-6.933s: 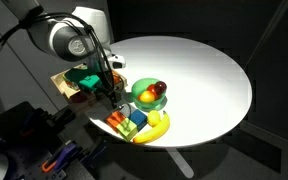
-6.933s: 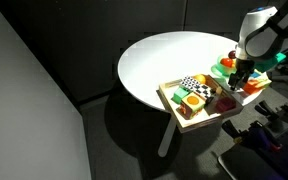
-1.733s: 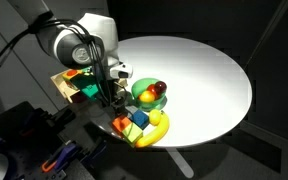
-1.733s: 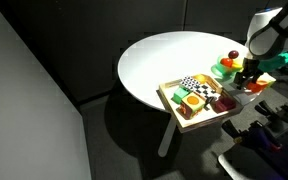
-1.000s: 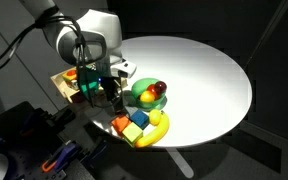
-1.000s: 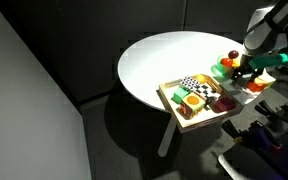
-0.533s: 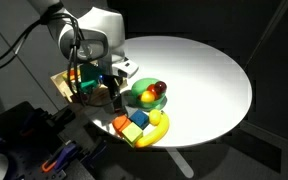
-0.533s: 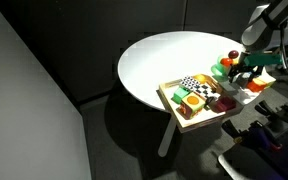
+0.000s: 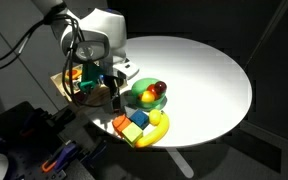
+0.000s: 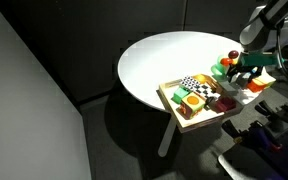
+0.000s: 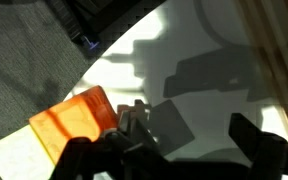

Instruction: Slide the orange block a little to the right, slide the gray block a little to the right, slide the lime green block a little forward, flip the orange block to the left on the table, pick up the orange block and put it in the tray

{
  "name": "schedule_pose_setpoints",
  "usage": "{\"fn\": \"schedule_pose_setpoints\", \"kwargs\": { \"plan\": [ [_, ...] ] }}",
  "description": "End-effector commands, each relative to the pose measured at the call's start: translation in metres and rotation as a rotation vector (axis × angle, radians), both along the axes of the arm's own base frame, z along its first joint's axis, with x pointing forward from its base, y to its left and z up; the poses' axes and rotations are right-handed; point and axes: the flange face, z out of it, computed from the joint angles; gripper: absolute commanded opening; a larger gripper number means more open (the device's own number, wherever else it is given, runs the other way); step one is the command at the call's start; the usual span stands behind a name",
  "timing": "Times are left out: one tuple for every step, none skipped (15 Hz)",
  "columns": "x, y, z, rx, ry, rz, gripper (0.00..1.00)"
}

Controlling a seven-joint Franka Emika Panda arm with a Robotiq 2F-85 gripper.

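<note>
End effector (image 9: 112, 90) hangs open and empty over the white worktop (image 9: 199, 70), between the tray (image 9: 60, 82) and a green bowl (image 9: 144, 96). In the wrist view its fingers (image 11: 134, 122) stand spread with only bare worktop between them. Orange block (image 9: 120, 123) sits on the worktop near the rim, outside the tray, just beside a blue block (image 9: 139, 118) and near a banana (image 9: 156, 127). In the wrist view it lies close beside one finger. Whether they touch is unclear.
</note>
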Motion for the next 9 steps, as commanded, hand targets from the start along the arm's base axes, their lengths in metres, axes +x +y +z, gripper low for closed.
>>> {"fn": "schedule_pose_setpoints", "kwargs": {
  "plan": [
    [0.0012, -0.0002, 0.0004, -0.004, -0.007, -0.004, 1.00],
    [0.0014, 0.0001, 0.0002, -0.005, -0.009, -0.004, 1.00],
    [0.0009, 0.0001, -0.0005, -0.005, -0.007, -0.004, 1.00],
    [0.0007, 0.0002, -0.0011, -0.005, -0.006, -0.004, 1.00],
    [0.0005, 0.0002, -0.0015, -0.005, -0.005, -0.004, 1.00],
    [0.0004, 0.0002, -0.0017, -0.004, -0.004, -0.004, 1.00],
    [0.0004, 0.0002, -0.0017, -0.004, -0.004, -0.004, 1.00],
    [0.0006, -0.0016, -0.0030, -0.008, 0.001, -0.021, 1.00],
    [0.0009, -0.0026, -0.0038, -0.002, 0.001, -0.041, 1.00]
  ]
}}
